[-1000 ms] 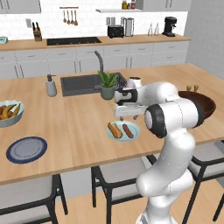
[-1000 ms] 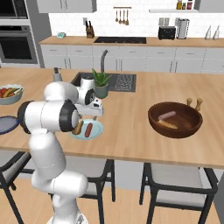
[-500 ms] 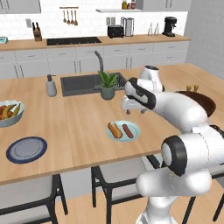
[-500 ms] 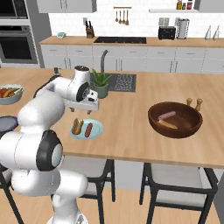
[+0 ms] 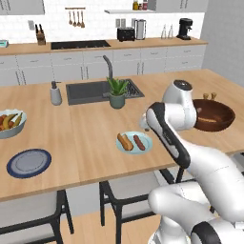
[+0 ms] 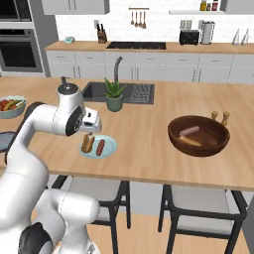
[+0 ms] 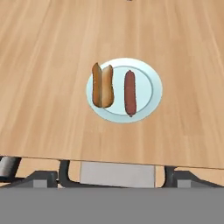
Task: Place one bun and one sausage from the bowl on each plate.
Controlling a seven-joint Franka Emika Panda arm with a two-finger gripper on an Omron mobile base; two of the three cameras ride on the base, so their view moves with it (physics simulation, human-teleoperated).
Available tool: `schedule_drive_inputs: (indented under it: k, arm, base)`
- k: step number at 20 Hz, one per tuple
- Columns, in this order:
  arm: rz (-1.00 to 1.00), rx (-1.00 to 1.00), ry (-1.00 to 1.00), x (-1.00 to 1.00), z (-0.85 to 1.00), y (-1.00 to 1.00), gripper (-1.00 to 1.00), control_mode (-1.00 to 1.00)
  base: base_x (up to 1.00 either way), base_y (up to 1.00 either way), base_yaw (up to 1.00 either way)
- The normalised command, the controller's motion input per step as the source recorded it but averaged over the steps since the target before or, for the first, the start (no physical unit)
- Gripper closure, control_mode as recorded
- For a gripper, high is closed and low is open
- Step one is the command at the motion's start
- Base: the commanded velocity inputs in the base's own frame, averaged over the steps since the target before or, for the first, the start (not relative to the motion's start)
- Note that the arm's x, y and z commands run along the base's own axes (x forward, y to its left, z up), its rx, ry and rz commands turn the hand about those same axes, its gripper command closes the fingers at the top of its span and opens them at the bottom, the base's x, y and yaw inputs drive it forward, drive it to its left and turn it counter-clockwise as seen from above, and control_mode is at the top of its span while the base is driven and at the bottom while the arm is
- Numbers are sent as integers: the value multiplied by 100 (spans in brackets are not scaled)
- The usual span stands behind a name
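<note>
So the light-blue plate [image 5: 135,142] near the front edge of the island counter [image 5: 86,133] already has its pair: one bun [image 7: 103,85] and one sausage [image 7: 130,92] lying side by side, not quite touching, long axes roughly parallel. The gripper [image 6: 93,120] hangs above that plate, a bit behind it, with nothing between its jaws, which stand spread wide. My read is this plate is done and the next job is the dark blue plate [image 5: 29,162], which is bare and sits well off to the arm's left along the same front edge, near the fruit bowl [image 5: 9,123]. What the next move turns on, though, is the wooden bowl [image 6: 199,135]: it's well apart from the hand, way over on the arm's right side of the counter, so the opposite direction from the plate that needs filling. In the right base view you can see what looks like a sausage [image 6: 189,131] and a bun [image 6: 189,141] inside, both lying flat at a slant, roughly parallel and close together. So I'd guess the arm has to swing right across the counter, turn the hand so the jaws straddle one piece across its short side, and not nudge the other while going in. The salt and pepper shakers [image 6: 220,118] stand just behind the bowl's rim, worth steering clear of.
</note>
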Motion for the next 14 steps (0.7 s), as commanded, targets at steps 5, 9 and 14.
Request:
schedule_drive_inputs:
  k: [5,9,14]
  arm:
    - [-22,-15,0,-59,0,5,-100,-100]
    - [-5,-2,3,-6,-2,1,-100,-100]
    - [0,0,0,0,0,0,-100,-100]
  base:
    - [0,0,0]
    - [0,0,0]
    - [0,0,0]
